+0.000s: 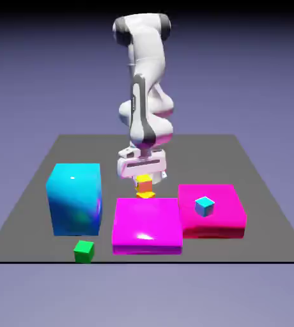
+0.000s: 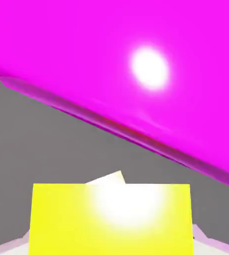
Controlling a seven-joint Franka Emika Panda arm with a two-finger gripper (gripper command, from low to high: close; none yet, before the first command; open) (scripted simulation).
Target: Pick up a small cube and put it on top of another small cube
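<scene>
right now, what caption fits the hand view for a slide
Shut gripper holds a tiny yellow cube above grey table, beside a glossy magenta block.

The gripper (image 1: pixel 143 178) hangs over the table (image 1: pixel 264 211), jaws closed on a small yellow cube (image 1: pixel 146 186), with a second yellow cube (image 1: pixel 146 195) right beneath it. A magenta block (image 1: pixel 147 225) lies at 6 o'clock from them. A cyan block (image 1: pixel 75 198) sits at 9 o'clock, a green cube (image 1: pixel 84 250) at 7, and a cyan cube (image 1: pixel 204 205) atop another magenta block (image 1: pixel 221 220) at 4.
</scene>
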